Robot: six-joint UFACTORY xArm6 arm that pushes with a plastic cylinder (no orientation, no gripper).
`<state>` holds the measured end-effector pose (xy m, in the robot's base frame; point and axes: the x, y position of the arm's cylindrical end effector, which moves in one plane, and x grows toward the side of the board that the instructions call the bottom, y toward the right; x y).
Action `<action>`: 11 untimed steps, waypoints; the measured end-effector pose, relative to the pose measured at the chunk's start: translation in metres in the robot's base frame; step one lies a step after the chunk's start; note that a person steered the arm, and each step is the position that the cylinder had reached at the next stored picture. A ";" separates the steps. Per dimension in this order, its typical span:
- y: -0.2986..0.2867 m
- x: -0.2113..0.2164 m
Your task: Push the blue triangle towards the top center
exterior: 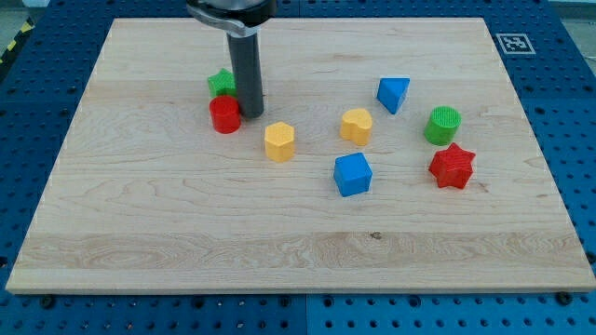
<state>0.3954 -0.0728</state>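
so, starting at the view's left, we see a green block [221, 82], its shape partly hidden by the rod, sitting just above a red cylinder [224, 114]; the two look to be touching or nearly so. my tip [251, 113] comes down right beside them, at the red cylinder's right edge and close against it, with the dark rod [248, 70] rising straight up to the view's top. we have no fingers to report: the arm ends in this plain rod, so nothing opens, closes or clamps.

moving right, a yellow block [279, 141] with a roughly hexagonal top lies near my tip, a little lower. next comes a blue cube [353, 174], lower still, and just above it a yellow heart-like block [356, 125].

further right is the blue triangle [393, 94], standing alone in the upper right-centre of the wooden board [140, 233], well apart from my tip and touching nothing.

toward the view's right edge we find a green cylinder [443, 125] and, just below it, a red star [453, 167]. a small black-and-white marker [513, 43] sits off the board's top right corner.
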 end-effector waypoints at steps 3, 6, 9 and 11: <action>0.010 0.008; 0.105 0.007; 0.118 -0.012; 0.156 -0.011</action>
<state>0.3841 0.0830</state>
